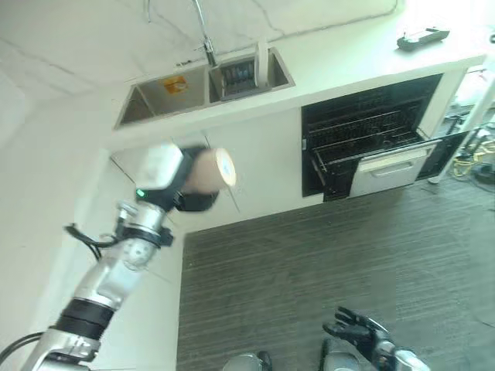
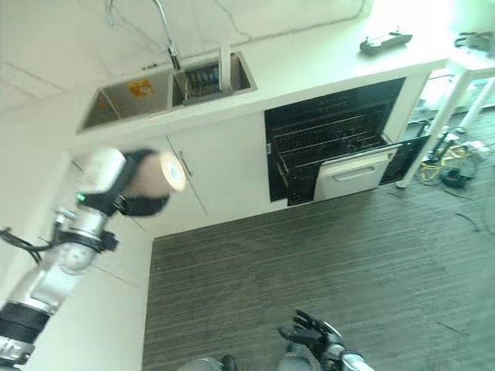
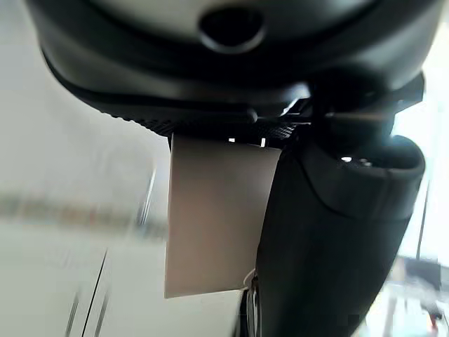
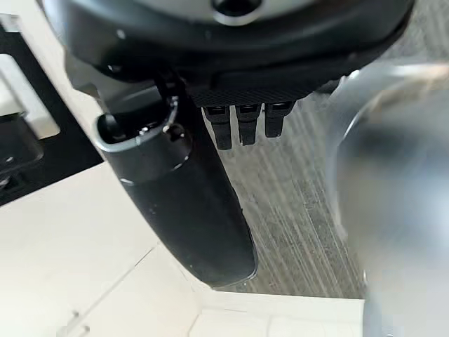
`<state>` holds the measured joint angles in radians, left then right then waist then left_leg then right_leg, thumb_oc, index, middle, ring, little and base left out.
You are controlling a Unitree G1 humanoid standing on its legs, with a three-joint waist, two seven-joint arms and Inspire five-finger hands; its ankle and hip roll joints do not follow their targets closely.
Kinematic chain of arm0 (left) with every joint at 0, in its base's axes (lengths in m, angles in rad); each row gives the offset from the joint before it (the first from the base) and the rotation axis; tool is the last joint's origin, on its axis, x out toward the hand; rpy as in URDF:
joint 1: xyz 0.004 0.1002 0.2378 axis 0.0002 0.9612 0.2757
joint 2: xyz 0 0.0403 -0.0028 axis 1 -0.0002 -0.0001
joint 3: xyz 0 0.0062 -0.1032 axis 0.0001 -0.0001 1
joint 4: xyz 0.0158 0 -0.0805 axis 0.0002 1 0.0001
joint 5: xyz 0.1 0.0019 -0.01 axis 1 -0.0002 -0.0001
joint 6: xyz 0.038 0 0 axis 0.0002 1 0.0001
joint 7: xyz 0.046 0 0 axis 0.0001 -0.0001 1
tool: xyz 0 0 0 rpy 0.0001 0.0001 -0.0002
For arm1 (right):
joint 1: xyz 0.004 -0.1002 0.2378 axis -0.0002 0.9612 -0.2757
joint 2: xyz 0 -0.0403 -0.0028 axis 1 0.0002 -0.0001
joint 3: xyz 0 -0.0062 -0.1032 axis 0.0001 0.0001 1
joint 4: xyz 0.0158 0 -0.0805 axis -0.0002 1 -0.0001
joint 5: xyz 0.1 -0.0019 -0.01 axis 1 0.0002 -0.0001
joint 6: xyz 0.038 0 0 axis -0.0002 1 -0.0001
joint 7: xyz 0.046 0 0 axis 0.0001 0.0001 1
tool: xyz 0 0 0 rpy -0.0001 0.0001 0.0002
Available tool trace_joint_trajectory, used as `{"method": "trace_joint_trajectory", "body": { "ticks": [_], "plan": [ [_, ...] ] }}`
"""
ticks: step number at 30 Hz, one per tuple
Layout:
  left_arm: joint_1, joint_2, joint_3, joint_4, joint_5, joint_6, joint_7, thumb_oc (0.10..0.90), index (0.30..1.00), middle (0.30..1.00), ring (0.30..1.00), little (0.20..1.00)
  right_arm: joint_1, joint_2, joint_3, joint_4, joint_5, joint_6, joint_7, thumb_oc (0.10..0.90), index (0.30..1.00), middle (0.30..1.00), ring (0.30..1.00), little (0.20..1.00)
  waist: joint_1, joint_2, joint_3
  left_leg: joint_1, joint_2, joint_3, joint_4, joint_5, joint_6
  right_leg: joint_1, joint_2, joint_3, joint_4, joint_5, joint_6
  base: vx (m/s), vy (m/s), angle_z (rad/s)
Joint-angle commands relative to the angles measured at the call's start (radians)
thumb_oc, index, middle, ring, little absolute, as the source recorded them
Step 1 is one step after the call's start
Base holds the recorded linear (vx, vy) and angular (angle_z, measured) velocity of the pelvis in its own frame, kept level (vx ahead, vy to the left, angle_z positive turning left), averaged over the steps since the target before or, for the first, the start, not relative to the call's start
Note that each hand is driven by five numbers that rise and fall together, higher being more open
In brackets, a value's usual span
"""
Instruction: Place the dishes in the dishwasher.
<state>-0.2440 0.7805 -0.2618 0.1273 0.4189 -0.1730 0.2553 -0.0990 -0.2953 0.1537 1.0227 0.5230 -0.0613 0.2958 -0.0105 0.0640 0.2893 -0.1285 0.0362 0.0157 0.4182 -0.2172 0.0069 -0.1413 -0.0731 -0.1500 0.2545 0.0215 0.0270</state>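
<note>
The left hand [image 1: 193, 185] gripped a beige cup [image 1: 213, 170], raised left of the open dishwasher [image 1: 371, 147] and well apart from it. The right hand [image 1: 360, 331] hung near, fingers relaxed. Loading the racks remained.

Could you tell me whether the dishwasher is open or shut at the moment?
Open. The dishwasher under the counter shows its dark racks, with the lower rack pulled forward out of the cabinet front.

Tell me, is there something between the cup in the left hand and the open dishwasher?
Nothing visible stands in the way. The left hand holds the cup up in front of the white cabinets, and the dishwasher stands open to its right, racks pulled out. Between them lies only a white cabinet front.
</note>
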Motion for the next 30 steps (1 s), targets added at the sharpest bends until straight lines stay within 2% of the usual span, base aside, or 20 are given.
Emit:
{"method": "trace_joint_trajectory", "body": {
  "ticks": [1,3,6,7,8,10,11,12,13,14,15,16,17,19,21,22,24,26,29,30],
  "plan": [
    [-0.097,0.037,0.100,-0.128,0.007,0.026,0.079,0.400,0.300,0.300,0.300,0.300,-0.019,-0.022,-0.026,-0.051,-0.005,-0.066,-0.022,0.800,0.900,0.900,0.900,0.900,0.002,0.020,0.055,0.063,0.032,0.064,-0.118,0.003,0.025,0.046,-0.063,-0.075,0.174,-0.212,0.067,0.05,-0.456,-0.98],
    [-0.114,0.042,0.090,-0.148,0.018,0.057,0.101,0.400,0.300,0.300,0.300,0.300,-0.039,-0.027,-0.021,-0.079,-0.012,-0.051,-0.018,0.800,0.900,0.900,0.900,0.900,0.008,0.015,0.069,0.070,0.056,0.064,-0.118,0.002,0.013,0.067,-0.148,-0.041,0.055,-0.148,0.096,0.07,-0.516,-0.36],
    [-0.140,0.085,0.064,-0.160,-0.011,0.095,0.141,0.400,0.300,0.300,0.300,0.300,-0.058,-0.032,-0.016,-0.126,-0.022,-0.047,-0.004,0.800,0.900,0.900,0.900,0.900,0.013,-0.011,0.088,0.087,0.074,0.039,-0.118,-0.003,-0.009,0.018,-0.282,0.088,0.046,-0.070,0.140,0.20,-0.973,-0.18],
    [-0.126,0.141,0.099,-0.130,-0.062,0.063,0.169,0.400,0.300,0.300,0.300,0.300,-0.047,-0.033,-0.022,-0.196,0.001,-0.003,0.014,0.800,0.900,0.900,0.900,0.900,0.012,-0.022,0.098,0.099,0.178,0.041,-0.118,0.009,-0.047,0.008,-0.303,0.102,0.046,-0.076,0.167,0.42,-1.591,0.06],
    [-0.085,0.162,0.140,-0.130,-0.094,0.043,0.165,0.400,0.300,0.300,0.300,0.300,-0.038,-0.034,-0.019,-0.203,-0.030,-0.003,0.026,0.800,0.900,0.900,0.900,0.900,0.016,-0.023,0.094,0.128,0.235,0.052,-0.118,0.019,-0.068,0.017,-0.294,0.060,0.046,-0.096,0.178,0.43,-1.484,0.09],
    [0.005,0.140,0.220,-0.173,-0.089,0.038,0.138,0.400,0.300,0.300,0.300,0.300,-0.006,-0.049,-0.011,-0.249,-0.066,0.019,0.026,0.800,0.900,0.900,0.900,0.900,0.009,-0.017,0.082,0.134,0.309,0.077,-0.118,0.049,-0.089,0.005,-0.252,0.016,0.104,-0.149,0.164,0.28,-0.772,-0.12],
    [0.047,0.118,0.248,-0.197,-0.069,0.032,0.129,0.400,0.300,0.300,0.300,0.300,0.024,-0.058,-0.011,-0.281,-0.065,0.035,0.024,0.800,0.900,0.900,0.900,0.900,-0.010,-0.017,0.077,0.107,0.367,0.112,-0.118,0.132,-0.098,0.005,-0.224,-0.002,0.129,-0.185,0.133,0.30,-0.970,-0.09],
    [0.034,0.094,0.243,-0.204,-0.038,0.007,0.090,0.400,0.300,0.300,0.300,0.300,0.083,-0.070,-0.029,-0.304,-0.052,0.021,0.026,0.800,0.900,0.900,0.900,0.900,-0.061,-0.020,0.077,0.088,0.401,0.218,-0.118,0.188,-0.105,0.063,-0.205,-0.076,0.137,-0.247,0.078,0.26,-0.958,0.88],
    [0.005,0.077,0.221,-0.193,-0.012,0.005,0.083,0.400,0.300,0.300,0.300,0.300,0.102,-0.070,-0.036,-0.302,-0.045,0.014,0.030,0.800,0.900,0.900,0.900,0.900,-0.081,-0.019,0.076,0.087,0.373,0.264,-0.118,0.182,-0.098,0.088,-0.190,-0.104,0.114,-0.245,0.061,0.26,-0.958,2.56],
    [-0.052,0.060,0.189,-0.185,0.009,0.020,0.070,0.400,0.300,0.300,0.300,0.300,0.117,-0.076,-0.047,-0.295,-0.038,0.007,0.036,0.800,0.900,0.900,0.900,0.900,-0.097,-0.011,0.072,0.080,0.297,0.323,-0.118,0.157,-0.093,0.129,-0.167,-0.155,0.046,-0.226,0.050,0.14,-0.662,2.89],
    [-0.095,0.053,0.164,-0.176,0.015,0.038,0.061,0.400,0.300,0.300,0.300,0.300,0.121,-0.081,-0.049,-0.290,-0.031,0.005,0.029,0.800,0.900,0.900,0.900,0.900,-0.106,-0.006,0.066,0.074,0.249,0.358,-0.118,0.137,-0.093,0.130,-0.165,-0.176,0.046,-0.234,0.047,0.11,-0.530,2.25],
    [-0.118,0.058,0.148,-0.174,0.007,0.059,0.055,0.400,0.300,0.300,0.300,0.300,0.121,-0.083,-0.046,-0.288,-0.027,0.012,0.017,0.800,0.900,0.900,0.900,0.900,-0.107,0.002,0.061,0.066,0.204,0.359,-0.118,0.119,-0.086,0.129,-0.158,-0.177,0.046,-0.239,0.046,0.08,-0.334,0.96],
    [-0.132,0.069,0.139,-0.175,-0.009,0.083,0.048,0.400,0.300,0.300,0.300,0.300,0.118,-0.081,-0.039,-0.281,-0.022,0.024,0.002,0.800,0.900,0.900,0.900,0.900,-0.100,0.014,0.057,0.055,0.152,0.341,-0.118,0.102,-0.075,0.130,-0.143,-0.177,0.046,-0.243,0.046,0.12,-0.225,0.62],
    [-0.126,0.082,0.142,-0.176,-0.025,0.089,0.040,0.400,0.300,0.300,0.300,0.300,0.109,-0.072,-0.027,-0.261,-0.007,0.030,-0.016,0.800,0.900,0.900,0.900,0.900,-0.084,0.037,0.046,0.043,0.084,0.324,-0.118,0.073,-0.055,0.135,-0.105,-0.180,0.046,-0.255,0.045,0.14,-0.177,0.03],
    [-0.087,0.095,0.158,-0.190,-0.036,0.093,0.043,0.400,0.300,0.300,0.300,0.300,0.100,-0.054,-0.005,-0.247,-0.014,0.029,-0.028,0.800,0.900,0.900,0.900,0.900,-0.054,0.056,0.034,0.020,0.000,0.235,-0.118,0.046,-0.031,0.129,-0.055,-0.146,0.046,-0.264,0.043,0.16,-0.161,-0.49],
    [-0.029,0.091,0.195,-0.203,-0.026,0.075,0.045,0.400,0.300,0.300,0.300,0.300,0.089,-0.036,0.010,-0.230,-0.031,0.028,-0.033,0.800,0.900,0.900,0.900,0.900,-0.025,0.064,0.023,0.006,-0.045,0.174,-0.118,0.046,-0.005,0.114,-0.019,-0.135,0.046,-0.253,0.034,0.16,-0.150,-0.77],
    [0.045,0.067,0.242,-0.223,0.011,0.052,0.054,0.400,0.300,0.300,0.300,0.300,0.077,-0.020,0.022,-0.210,-0.043,0.025,-0.045,0.800,0.900,0.900,0.900,0.900,0.006,0.065,0.005,0.003,-0.077,0.134,-0.118,0.029,0.013,0.109,0.006,-0.129,0.046,-0.261,0.030,0.15,-0.090,-0.97],
    [0.084,0.054,0.265,-0.238,0.036,0.030,0.068,0.400,0.300,0.300,0.300,0.300,0.074,-0.014,0.018,-0.203,-0.045,0.009,-0.059,0.800,0.900,0.900,0.900,0.900,0.018,0.064,-0.006,0.003,-0.067,0.154,-0.118,0.015,0.020,0.109,0.013,-0.149,0.046,-0.271,0.029,0.11,0.011,-0.46],
    [0.121,0.065,0.296,-0.250,0.046,0.009,0.080,0.400,0.300,0.300,0.300,0.300,0.063,-0.013,0.006,-0.196,-0.028,-0.012,-0.054,0.800,0.900,0.900,0.900,0.900,0.034,0.063,-0.016,0.011,-0.062,0.134,-0.118,-0.005,0.038,0.122,0.031,-0.150,0.046,-0.273,0.029,0.13,0.060,0.07],
    [0.137,0.069,0.313,-0.256,0.058,-0.001,0.075,0.400,0.300,0.300,0.300,0.300,0.066,-0.006,0.003,-0.203,-0.027,-0.018,-0.058,0.800,0.900,0.900,0.900,0.900,0.037,0.063,-0.018,0.021,-0.063,0.126,-0.118,-0.019,0.050,0.133,0.044,-0.152,0.071,-0.252,0.038,0.15,0.052,0.00]
  ]
}}
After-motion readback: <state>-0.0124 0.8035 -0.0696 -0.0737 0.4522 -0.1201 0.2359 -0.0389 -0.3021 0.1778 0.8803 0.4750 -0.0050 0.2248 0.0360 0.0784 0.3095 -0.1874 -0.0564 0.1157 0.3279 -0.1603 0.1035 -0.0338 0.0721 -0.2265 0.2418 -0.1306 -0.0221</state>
